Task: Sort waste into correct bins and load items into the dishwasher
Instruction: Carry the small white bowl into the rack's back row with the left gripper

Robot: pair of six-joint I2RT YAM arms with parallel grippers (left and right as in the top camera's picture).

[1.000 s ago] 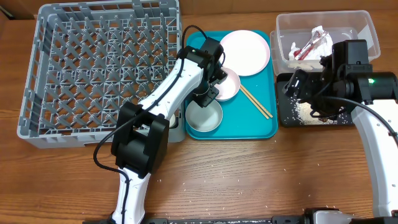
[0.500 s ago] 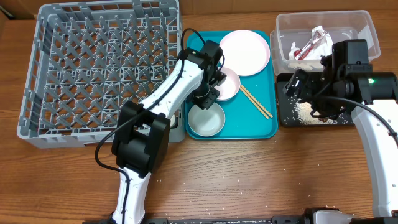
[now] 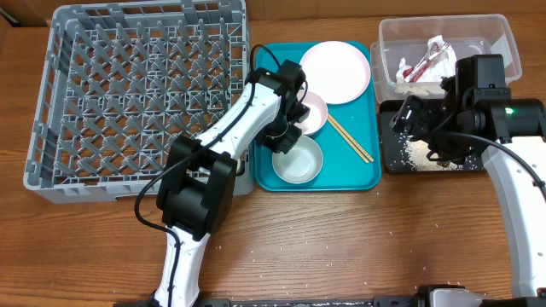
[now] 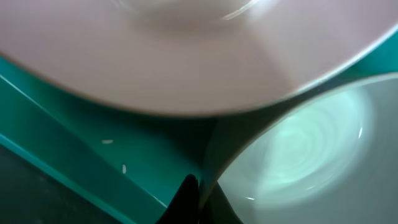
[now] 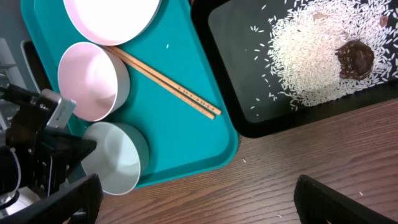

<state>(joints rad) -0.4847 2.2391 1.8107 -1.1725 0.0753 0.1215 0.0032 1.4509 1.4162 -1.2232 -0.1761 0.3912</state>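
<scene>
My left gripper (image 3: 286, 136) is shut on the rim of a white bowl (image 3: 298, 160) on the teal tray; the left wrist view shows the jaws (image 4: 198, 190) pinching that bowl's wall (image 4: 298, 143). A second bowl, a pink one, sits just behind it, touching or nearly so. The round white plate (image 3: 336, 72) and two chopsticks (image 3: 351, 139) lie on the same tray. My right gripper (image 5: 199, 205) is open and empty above the black tray (image 5: 236, 74), which holds rice (image 5: 311, 56) and a brown lump (image 5: 356, 57). The wrapper (image 3: 424, 61) lies in the clear tub (image 3: 503, 38). No cup shows.
The grey dish rack (image 3: 136, 102) stands at the left, with a white round item in its near right corner. The teal tray (image 3: 363, 175) lies between the rack and the bins. Scattered rice grains (image 3: 256, 251) lie on the wooden table in front.
My left gripper has moved the near bowl to the right, toward the middle of the teal tray. The right arm has not moved.
</scene>
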